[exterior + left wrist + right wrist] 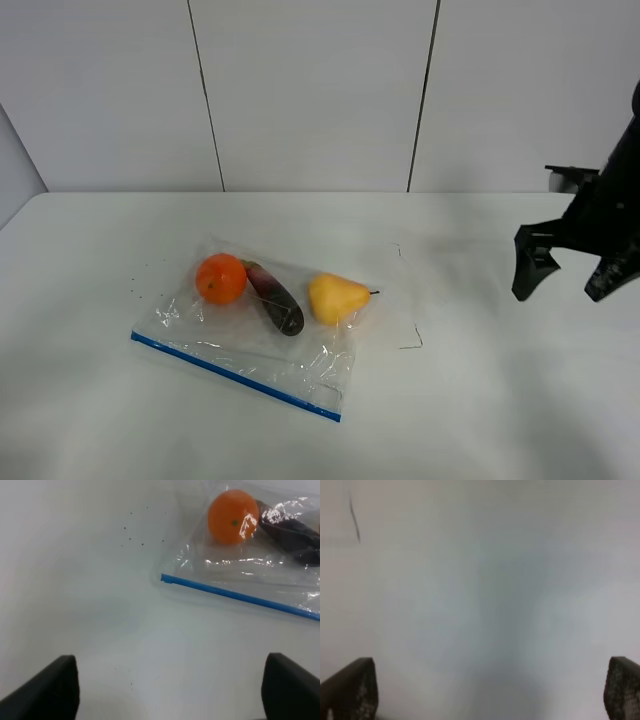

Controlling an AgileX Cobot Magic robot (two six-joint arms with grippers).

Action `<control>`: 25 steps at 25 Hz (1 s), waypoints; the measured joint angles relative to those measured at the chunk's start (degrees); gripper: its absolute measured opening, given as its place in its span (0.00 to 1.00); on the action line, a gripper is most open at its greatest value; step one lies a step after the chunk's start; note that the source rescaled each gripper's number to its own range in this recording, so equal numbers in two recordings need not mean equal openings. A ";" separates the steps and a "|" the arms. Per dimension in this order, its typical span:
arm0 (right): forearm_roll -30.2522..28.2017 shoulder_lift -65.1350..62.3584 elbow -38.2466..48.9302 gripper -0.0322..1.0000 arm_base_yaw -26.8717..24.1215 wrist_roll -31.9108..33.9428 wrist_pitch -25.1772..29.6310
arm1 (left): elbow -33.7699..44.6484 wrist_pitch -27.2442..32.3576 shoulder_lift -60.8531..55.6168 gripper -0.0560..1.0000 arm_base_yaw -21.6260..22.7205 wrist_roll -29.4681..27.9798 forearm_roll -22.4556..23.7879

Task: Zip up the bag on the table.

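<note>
Zip bag (255, 335): lies flat on the white desk (480, 400), left of centre; blue zip strip (235, 377) along its near edge.
Contents: orange (221, 278), eggplant (276, 298), pear (337, 297).
Left gripper (170, 690): jaws spread wide, empty, high above the desk.
Right gripper (568, 272): jaws apart, empty, well clear of the bag.

The exterior high camera looks down from the front across the large white matte tabletop (90, 420) toward the panelled wall. The left wrist camera hangs high, looking at a slant at the clear crinkly plastic zip bag (240, 575), which both views share. The right wrist camera faces bare tabletop, blurred.
</note>
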 joint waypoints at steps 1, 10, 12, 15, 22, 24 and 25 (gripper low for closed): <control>-0.31 -2.72 3.47 1.00 0.00 0.06 0.00 | 0.00 0.00 0.00 0.96 0.00 0.00 0.00; -3.58 -27.10 29.19 1.00 0.00 1.26 -1.85 | 0.00 0.00 0.00 0.96 0.00 0.00 0.00; -4.43 -33.04 32.53 1.00 0.00 1.94 -3.35 | 0.00 0.00 0.00 0.96 0.00 0.00 0.00; -4.77 -41.93 36.36 1.00 0.00 2.55 -6.48 | 0.00 0.00 0.00 0.96 0.00 0.00 0.00; -4.77 -60.29 39.15 1.00 0.00 2.55 -10.41 | 0.00 0.00 0.00 0.96 0.00 0.00 0.00; -4.77 -64.20 39.15 1.00 0.00 2.60 -10.48 | 0.00 0.00 0.00 0.96 0.00 0.00 0.00; -4.77 -66.00 39.15 1.00 0.00 2.60 -10.48 | 0.00 0.00 0.00 0.96 0.00 0.00 0.00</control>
